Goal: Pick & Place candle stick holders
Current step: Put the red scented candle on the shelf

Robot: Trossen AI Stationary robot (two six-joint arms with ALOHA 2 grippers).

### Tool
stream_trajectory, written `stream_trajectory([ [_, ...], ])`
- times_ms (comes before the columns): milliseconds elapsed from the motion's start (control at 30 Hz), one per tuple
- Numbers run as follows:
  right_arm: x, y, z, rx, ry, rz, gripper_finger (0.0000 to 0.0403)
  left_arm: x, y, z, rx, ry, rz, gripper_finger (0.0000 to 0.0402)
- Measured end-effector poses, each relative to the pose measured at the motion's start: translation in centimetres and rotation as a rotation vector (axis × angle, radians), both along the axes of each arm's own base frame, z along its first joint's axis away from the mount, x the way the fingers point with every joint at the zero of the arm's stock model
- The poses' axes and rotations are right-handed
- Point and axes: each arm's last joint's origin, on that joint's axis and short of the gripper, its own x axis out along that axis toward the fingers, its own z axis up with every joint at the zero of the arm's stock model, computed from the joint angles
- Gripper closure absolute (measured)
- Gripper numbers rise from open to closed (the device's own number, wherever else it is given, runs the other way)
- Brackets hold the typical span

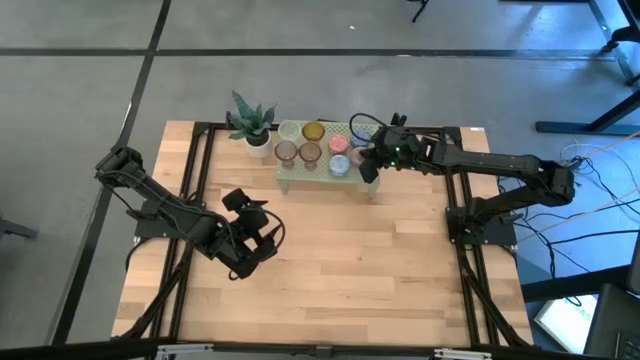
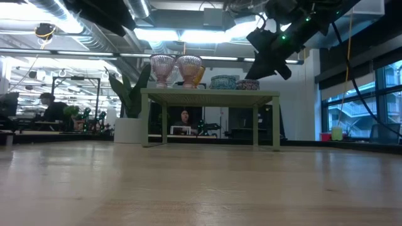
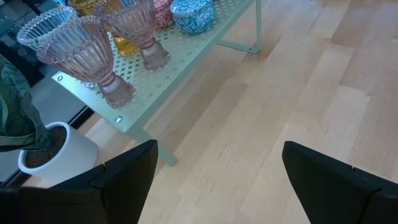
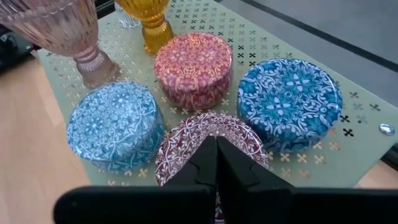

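Your right hand [image 4: 216,163] hovers with fingers closed together, empty, above the maroon holder [image 4: 186,140] at the near edge of the stand [image 4: 298,158]; the other holders crowd around it. It looks rigid, smooth, likely slippery, so open wide and clamp across its sides. Your left hand [image 3: 217,180] waits open over the table [image 3: 280,93].

- Illumination: bright, even overhead light; ceiling strip fixtures [image 2: 169,34] glare white in the low view.
- Shadows: soft and short on the bench [image 1: 330,270].
- Focus: low view — near bench surface blurred; wrist views sharp, own fingers dark and featureless.
- Windows [image 2: 370,100] add daylight.
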Motion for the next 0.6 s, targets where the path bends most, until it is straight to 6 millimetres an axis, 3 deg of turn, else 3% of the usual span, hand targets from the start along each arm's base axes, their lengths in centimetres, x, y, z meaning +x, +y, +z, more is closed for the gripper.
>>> stream_trajectory([
  [600, 0.3, 1.4, -0.1, 0.095, -0.008, 0.082, 0.0399, 0.0, 0.0, -0.1, -0.018, 0.012, -0.008, 0.0059],
])
